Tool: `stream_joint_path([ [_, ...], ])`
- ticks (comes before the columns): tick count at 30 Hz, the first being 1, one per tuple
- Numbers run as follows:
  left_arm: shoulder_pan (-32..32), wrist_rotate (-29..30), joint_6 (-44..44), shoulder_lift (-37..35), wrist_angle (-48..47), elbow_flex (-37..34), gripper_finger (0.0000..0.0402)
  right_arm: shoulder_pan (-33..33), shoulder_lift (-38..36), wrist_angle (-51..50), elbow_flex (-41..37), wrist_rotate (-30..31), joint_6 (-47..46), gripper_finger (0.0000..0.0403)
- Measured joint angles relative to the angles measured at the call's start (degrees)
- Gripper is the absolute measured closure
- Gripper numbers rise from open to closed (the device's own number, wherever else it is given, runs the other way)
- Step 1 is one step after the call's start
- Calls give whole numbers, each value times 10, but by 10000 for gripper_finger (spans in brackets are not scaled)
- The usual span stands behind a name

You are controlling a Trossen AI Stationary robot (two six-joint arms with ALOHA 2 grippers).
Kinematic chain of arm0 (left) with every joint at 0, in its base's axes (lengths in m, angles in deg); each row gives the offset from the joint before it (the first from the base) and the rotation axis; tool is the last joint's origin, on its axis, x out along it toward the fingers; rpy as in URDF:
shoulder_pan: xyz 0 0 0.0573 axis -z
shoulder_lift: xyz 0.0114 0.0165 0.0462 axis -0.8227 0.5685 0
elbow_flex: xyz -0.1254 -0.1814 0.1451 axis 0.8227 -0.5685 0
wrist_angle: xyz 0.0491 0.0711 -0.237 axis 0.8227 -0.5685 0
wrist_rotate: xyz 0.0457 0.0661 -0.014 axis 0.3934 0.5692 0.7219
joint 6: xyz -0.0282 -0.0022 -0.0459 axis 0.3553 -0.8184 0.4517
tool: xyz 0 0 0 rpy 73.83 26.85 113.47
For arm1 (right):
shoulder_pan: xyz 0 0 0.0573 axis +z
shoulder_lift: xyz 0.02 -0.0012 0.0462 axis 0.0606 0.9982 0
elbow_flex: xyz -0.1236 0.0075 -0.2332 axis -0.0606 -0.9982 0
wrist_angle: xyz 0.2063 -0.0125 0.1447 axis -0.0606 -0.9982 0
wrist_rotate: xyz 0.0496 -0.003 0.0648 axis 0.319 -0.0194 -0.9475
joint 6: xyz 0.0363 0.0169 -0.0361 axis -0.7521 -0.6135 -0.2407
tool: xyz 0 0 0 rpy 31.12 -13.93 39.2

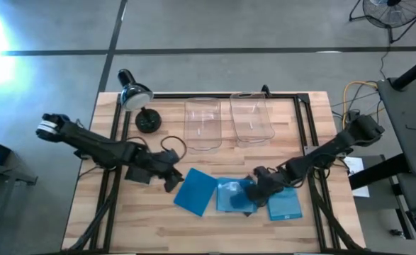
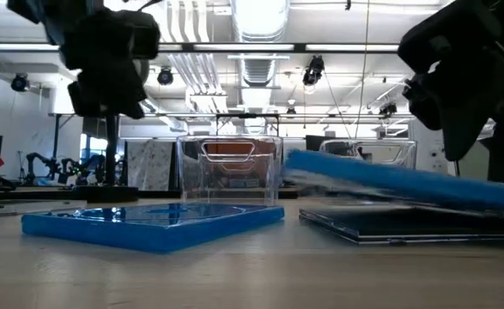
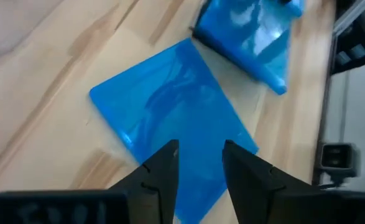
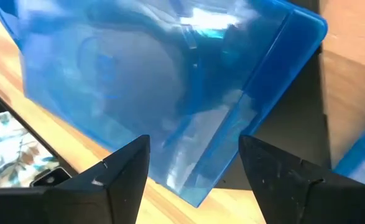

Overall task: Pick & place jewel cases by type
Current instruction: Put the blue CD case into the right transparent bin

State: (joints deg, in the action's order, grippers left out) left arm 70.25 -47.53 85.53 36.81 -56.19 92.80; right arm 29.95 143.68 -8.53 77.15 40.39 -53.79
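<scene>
- Left tool point(image 1: 171, 178) sits left of centre in the high view, raised over the counter point(image 1: 122, 219). Its fingers point(image 3: 163, 171) are spread with a narrow gap and grip nothing.
- A blue jewel case point(image 1: 195, 190) lies flat just right of that tool, turned diamond-wise; its near corner points at the tool. In the left wrist view this case point(image 3: 173, 118) fills the frame centre, its near part showing between the fingers. They do not touch it.
- Right tool point(image 1: 259, 185) is at lower centre-right of the high view, fingers point(image 4: 120, 168) spread wide over a second blue case point(image 1: 233, 195).
- In the low view that second blue case point(image 2: 406, 184) is tilted, resting on a dark case point(image 2: 389, 225) that lies flat on the counter.
- A third blue case point(image 1: 284, 204) lies flat at lower right, beside the right tool.
- Two clear bins point(image 1: 229, 122) stand at upper centre, well apart from all cases.
- Judgement: the left arm is nearer the diamond-lying case; the grasp turns on closing across the corner facing it.
</scene>
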Motion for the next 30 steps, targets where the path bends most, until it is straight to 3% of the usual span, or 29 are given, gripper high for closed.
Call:
stream_joint_path([
  [17, 2, 8, -93, 238, 15, 194, 297, 99, -51, -19, -1, 87, -40, 156],
  [30, -7, 0, -192, 362, 16, 294, 297, 114, 9, -13, -4, 89, -119, 156],
])
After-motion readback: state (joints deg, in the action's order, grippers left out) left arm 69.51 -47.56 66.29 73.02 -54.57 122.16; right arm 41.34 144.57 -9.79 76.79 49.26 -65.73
